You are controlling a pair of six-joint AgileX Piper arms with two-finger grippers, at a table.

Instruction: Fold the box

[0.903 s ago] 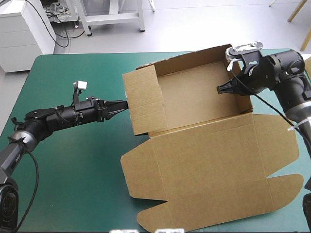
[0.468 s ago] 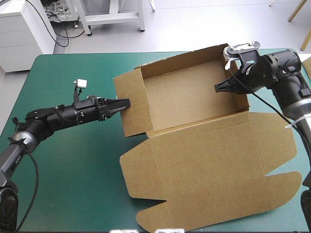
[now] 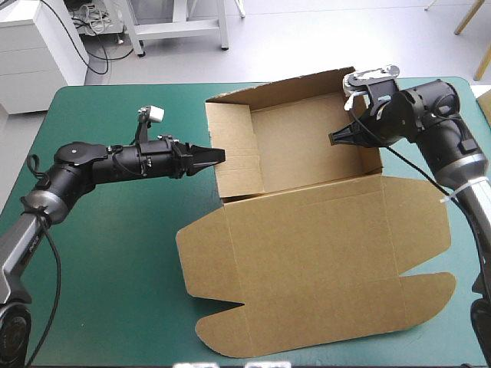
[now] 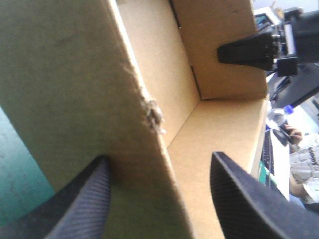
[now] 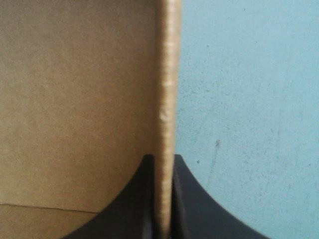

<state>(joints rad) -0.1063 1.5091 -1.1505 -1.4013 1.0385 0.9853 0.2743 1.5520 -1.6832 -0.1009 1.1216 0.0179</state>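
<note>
The brown box point(image 3: 307, 230) stands in the middle of the table as an open tray with raised walls, its lid flat toward the near edge. My left gripper point(image 3: 217, 156) is at the tray's left wall. In the left wrist view it point(image 4: 159, 157) is open, its black fingers astride that wall point(image 4: 65, 89), one outside and one inside. My right gripper point(image 3: 335, 139) holds the top edge of the right wall; its wrist view shows it point(image 5: 163, 159) shut on the board's edge point(image 5: 167, 74). The left wrist view also shows the right gripper point(image 4: 244, 50) across the tray.
Bare teal-green cover point(image 3: 115, 253) lies to the left of the box and under my left arm. The lid's rounded flaps point(image 3: 230, 337) reach close to the table's near edge. A strip of cover point(image 5: 249, 99) shows outside the right wall.
The tray's left wall has swung inward and to the right with my left gripper. The whole box has turned and slid slightly leftward. My right gripper moved a little left with the right wall.
</note>
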